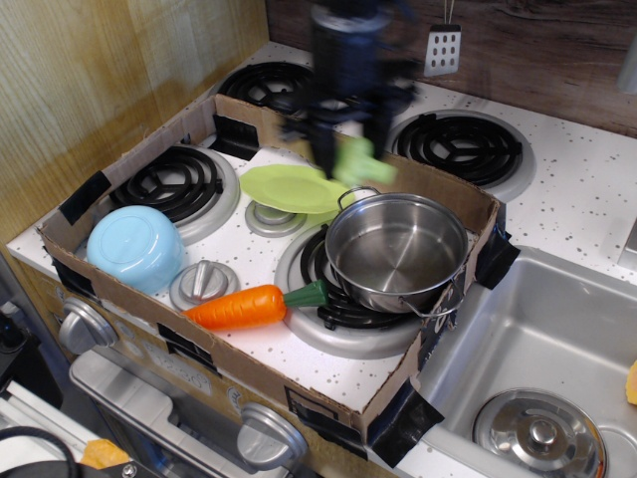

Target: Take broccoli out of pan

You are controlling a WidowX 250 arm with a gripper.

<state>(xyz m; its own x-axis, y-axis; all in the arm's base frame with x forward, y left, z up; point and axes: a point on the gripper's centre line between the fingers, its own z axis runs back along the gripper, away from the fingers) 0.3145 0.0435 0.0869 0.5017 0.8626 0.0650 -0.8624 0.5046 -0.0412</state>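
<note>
The pan [396, 252] is a shiny steel pot on the front right burner, and its inside shows bare. The broccoli [359, 162] is a small light green blur held in the air above the lime-green plate's right edge, up and left of the pan. My gripper [343, 154] is motion-blurred, hangs from the dark arm above, and is shut on the broccoli.
A lime-green plate [291, 187] lies in the middle of the cardboard tray [328, 393]. A light blue bowl [134, 247] sits upside down at the left. An orange carrot [244, 307] lies to the left of the pan. A steel sink [542, 349] is at the right.
</note>
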